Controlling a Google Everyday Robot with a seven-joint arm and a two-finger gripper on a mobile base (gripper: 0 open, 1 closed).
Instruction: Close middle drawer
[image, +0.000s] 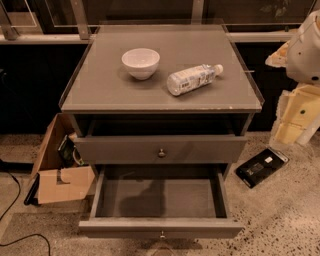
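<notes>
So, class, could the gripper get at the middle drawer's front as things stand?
Probably yes; the open gripper is partly in view at the right edge. The middle drawer is pulled far out, and nothing visible blocks its front or knob.

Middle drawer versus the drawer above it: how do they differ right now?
The middle drawer is pulled far out, showing its inside; the upper drawer is out only slightly. The middle drawer's front is slim; the upper drawer's front is taller. Both are grey-brown wood with one small round central knob. The gripper is partly in view.
</notes>
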